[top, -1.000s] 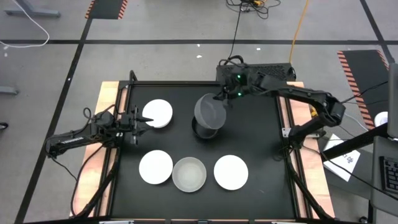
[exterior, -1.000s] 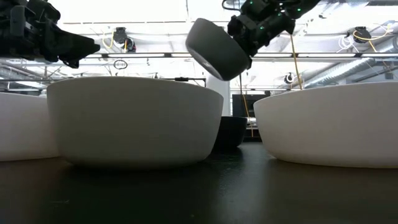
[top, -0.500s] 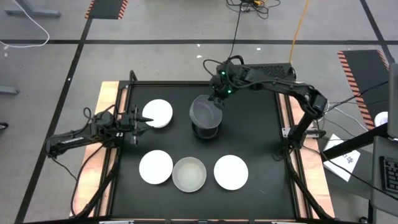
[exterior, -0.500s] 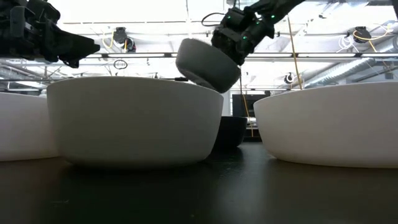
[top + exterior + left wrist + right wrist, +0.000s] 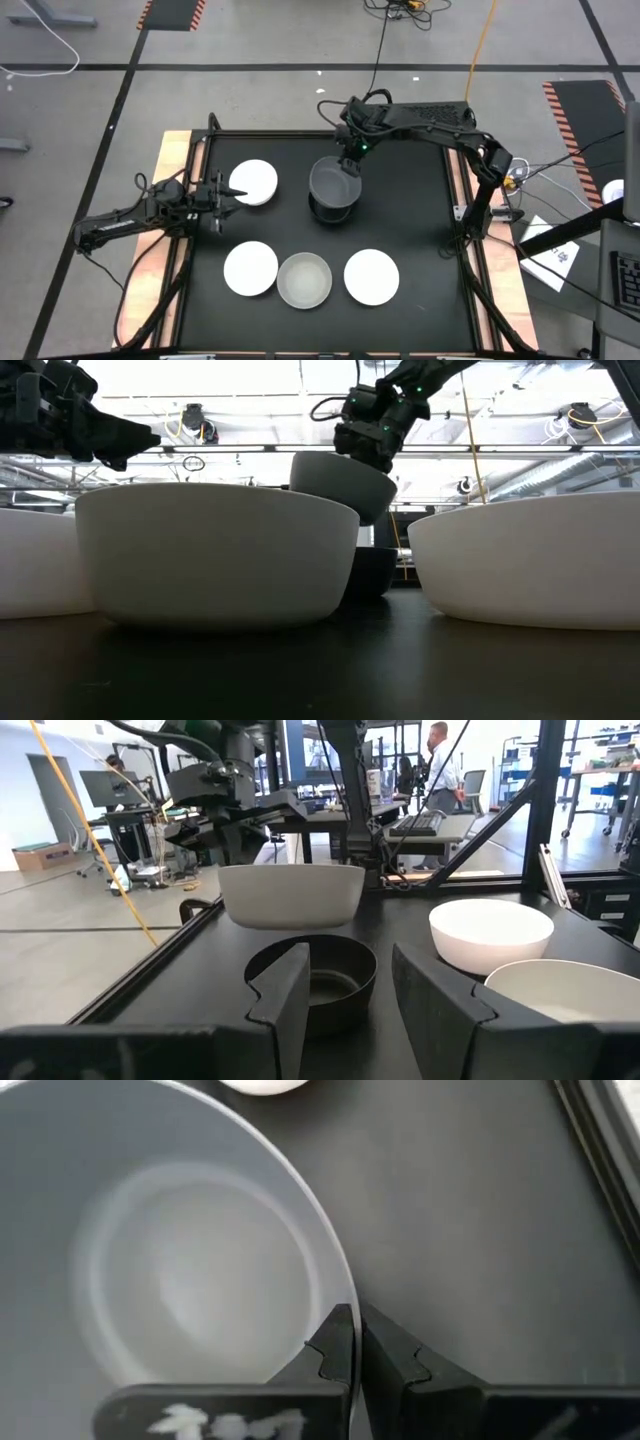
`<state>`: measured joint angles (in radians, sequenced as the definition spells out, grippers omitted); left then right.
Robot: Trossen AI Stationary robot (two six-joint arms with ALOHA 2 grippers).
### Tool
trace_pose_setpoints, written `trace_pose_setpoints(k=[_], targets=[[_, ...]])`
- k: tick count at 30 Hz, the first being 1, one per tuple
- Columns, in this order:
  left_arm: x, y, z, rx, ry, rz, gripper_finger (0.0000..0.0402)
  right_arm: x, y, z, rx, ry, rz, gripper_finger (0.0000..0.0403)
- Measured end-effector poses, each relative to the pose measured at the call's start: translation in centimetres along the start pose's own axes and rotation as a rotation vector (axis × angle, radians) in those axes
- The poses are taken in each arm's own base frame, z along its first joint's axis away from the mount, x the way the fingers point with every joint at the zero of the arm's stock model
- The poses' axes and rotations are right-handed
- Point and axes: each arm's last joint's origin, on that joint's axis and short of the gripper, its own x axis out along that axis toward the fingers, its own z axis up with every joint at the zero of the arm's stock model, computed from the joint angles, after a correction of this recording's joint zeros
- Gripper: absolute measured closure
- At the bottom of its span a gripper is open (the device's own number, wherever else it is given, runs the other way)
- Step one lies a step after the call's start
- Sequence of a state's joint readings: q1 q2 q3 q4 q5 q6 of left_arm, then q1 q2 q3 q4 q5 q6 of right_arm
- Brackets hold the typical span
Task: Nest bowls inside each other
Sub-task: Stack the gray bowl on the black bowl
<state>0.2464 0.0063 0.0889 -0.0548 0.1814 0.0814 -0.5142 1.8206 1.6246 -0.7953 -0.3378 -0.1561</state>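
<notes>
**Dark grey bowl hangs over the black bowl, ready to drop in**

Black table (image 5: 420,250) fills the high view, framed by pale wooden edges, with an open workshop floor around it. Along its near side sit a white bowl (image 5: 250,268), the pale grey bowl (image 5: 304,280) touching it, and another white bowl (image 5: 371,276) just beside; a third white bowl (image 5: 255,183) lies toward the left.

Mid-table stands the black bowl (image 5: 312,972), mouth up. Directly above it, not yet seated, hangs the dark grey bowl (image 5: 335,181), close to level and also mouth up. The right end effector (image 5: 352,1342) is clamped on that bowl's rim, one finger inside the wall and one outside, on the bowl's far side.

Doing this step well seems to call for centring the grey bowl over the black one, keeping it flat, lowering until it rests inside, and only then releasing; a tilted rim could catch on the black bowl's lip.

The left end effector (image 5: 228,192) waits beside the left white bowl, fingers apart, holding nothing.
</notes>
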Motion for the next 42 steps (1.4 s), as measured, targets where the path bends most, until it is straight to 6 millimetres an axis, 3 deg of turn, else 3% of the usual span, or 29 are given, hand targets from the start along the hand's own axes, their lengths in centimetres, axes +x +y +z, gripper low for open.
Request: trace_pose_setpoints(k=[6, 12, 18, 42], targets=[[0.0, 0.0, 0.0, 0.000, 0.002, 0.000, 0.0254, 0.8, 1.1, 0.3, -0.041, 0.000, 0.016, 0.0403], [0.0, 0.0, 0.0, -0.002, 0.004, 0.000, 0.0254, 3.1, 1.9, 0.3, -0.066, 0.039, 0.040, 0.0403], [0.0, 0.0, -0.2, -0.006, 0.017, -0.002, 0.0254, 5.1, 1.2, -0.4, -0.072, 0.136, -0.073, 0.0403], [0.0, 0.0, -0.2, -0.004, 0.022, -0.002, 0.0254, 4.8, 0.8, -1.3, -0.042, 0.223, -0.090, 0.0403]])
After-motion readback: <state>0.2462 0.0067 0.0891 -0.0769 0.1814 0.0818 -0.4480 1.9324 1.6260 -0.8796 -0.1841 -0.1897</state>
